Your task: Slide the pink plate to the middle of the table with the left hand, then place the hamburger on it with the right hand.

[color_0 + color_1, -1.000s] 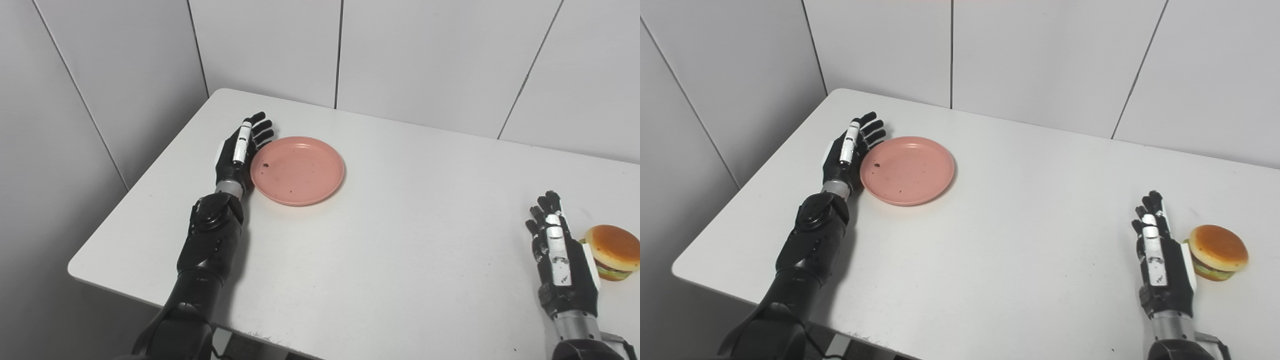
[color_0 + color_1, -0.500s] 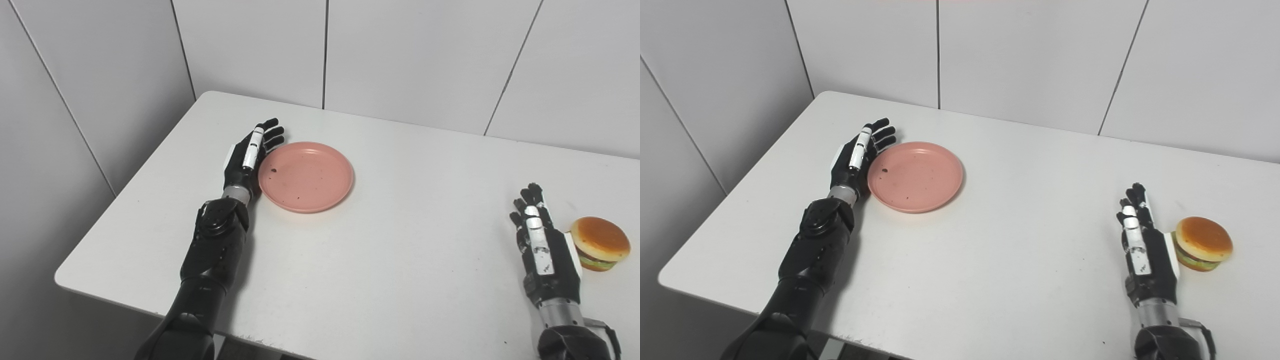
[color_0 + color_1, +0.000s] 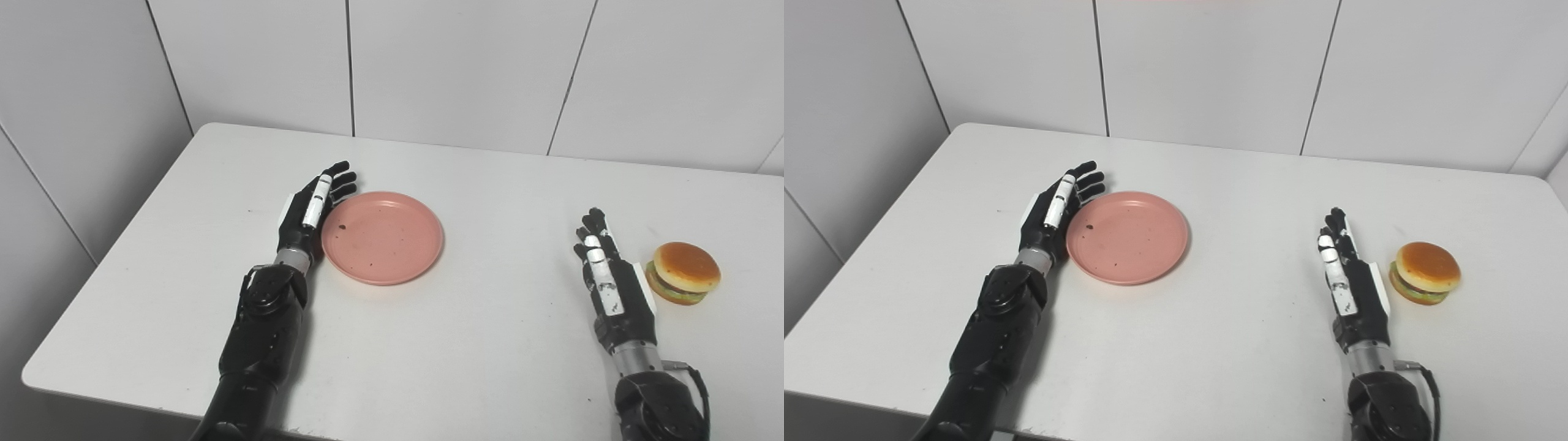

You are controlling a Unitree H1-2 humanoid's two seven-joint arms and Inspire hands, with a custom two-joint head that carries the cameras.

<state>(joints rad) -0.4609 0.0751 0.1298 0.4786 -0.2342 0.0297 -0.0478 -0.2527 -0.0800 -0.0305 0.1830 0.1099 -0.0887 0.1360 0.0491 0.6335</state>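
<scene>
The pink plate (image 3: 383,237) lies flat on the white table (image 3: 478,343), left of its middle, with a few dark specks on it. My left hand (image 3: 311,208) is open, its fingers straight, and stands on edge against the plate's left rim. The hamburger (image 3: 685,272) sits on the table at the right. My right hand (image 3: 606,285) is open and stands on edge just left of the hamburger, with a small gap between them. It holds nothing.
The table is backed by white wall panels (image 3: 459,67) at the far side and on the left. Its front edge (image 3: 122,401) shows only at the lower left of the picture. Bare tabletop lies between the plate and my right hand.
The camera has swung to the right, so the whole picture has shifted. My left hand and the plate have slid a little to the right along the table. The right hand stays beside the hamburger.
</scene>
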